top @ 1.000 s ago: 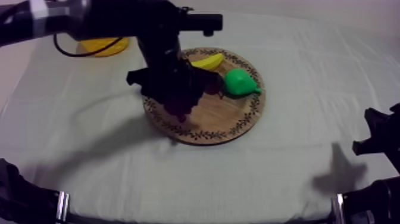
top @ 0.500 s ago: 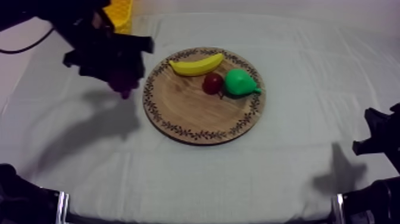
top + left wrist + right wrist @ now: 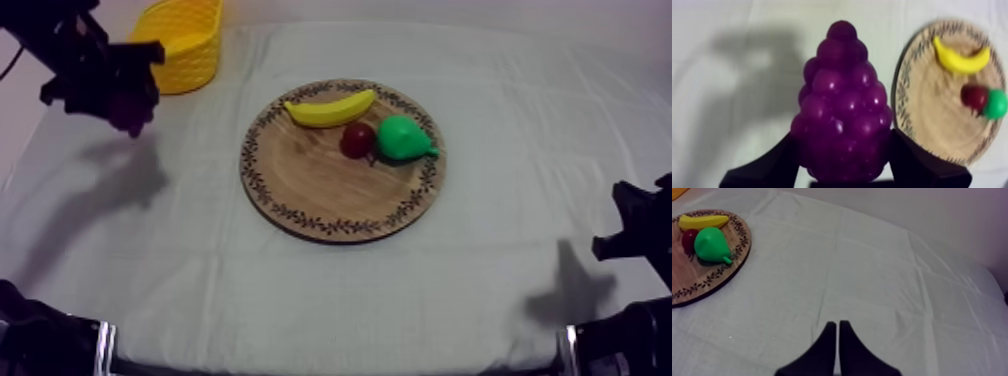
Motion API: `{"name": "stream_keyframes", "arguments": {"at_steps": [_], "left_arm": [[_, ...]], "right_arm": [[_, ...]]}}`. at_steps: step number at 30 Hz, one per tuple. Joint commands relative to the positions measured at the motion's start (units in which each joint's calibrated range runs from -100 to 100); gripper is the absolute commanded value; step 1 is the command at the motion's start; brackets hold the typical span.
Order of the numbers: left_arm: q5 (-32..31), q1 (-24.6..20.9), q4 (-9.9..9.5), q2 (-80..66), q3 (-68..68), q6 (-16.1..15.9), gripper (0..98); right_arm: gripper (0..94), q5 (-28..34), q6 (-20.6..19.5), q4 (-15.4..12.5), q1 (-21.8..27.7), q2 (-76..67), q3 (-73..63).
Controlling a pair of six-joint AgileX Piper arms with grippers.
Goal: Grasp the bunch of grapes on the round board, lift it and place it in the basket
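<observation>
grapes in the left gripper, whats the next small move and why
Probably carry the bunch of grapes sideways until it hangs over the yellow basket. The left gripper is shut on it above bare cloth, beside the basket, not over it.

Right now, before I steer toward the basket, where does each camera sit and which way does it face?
Top view: overhead, slanting down on the board and basket; left arm at upper left holding the grapes, right arm low at right.
Left wrist view: on the left arm, looking down past the left jaws, shut on the grapes, at the cloth.
Right wrist view: on the right arm, low over the cloth; right jaws shut.
Shared: all show the board, banana and pear.
</observation>
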Motion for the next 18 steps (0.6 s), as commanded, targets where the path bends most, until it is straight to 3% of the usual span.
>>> {"name": "stream_keyframes", "arguments": {"at_steps": [1,18], "left_arm": [[0.84,-0.96,0.1,4.49,-8.45,-0.06,45.2],[13.6,-6.7,0.02,42.49,-73.48,-2.68,46.7]], "right_arm": [[0.3,0.02,-0.04,0.0,0.03,0.02,-0.01],[0.3,0.02,-0.04,0.0,0.03,0.02,-0.01]]}}
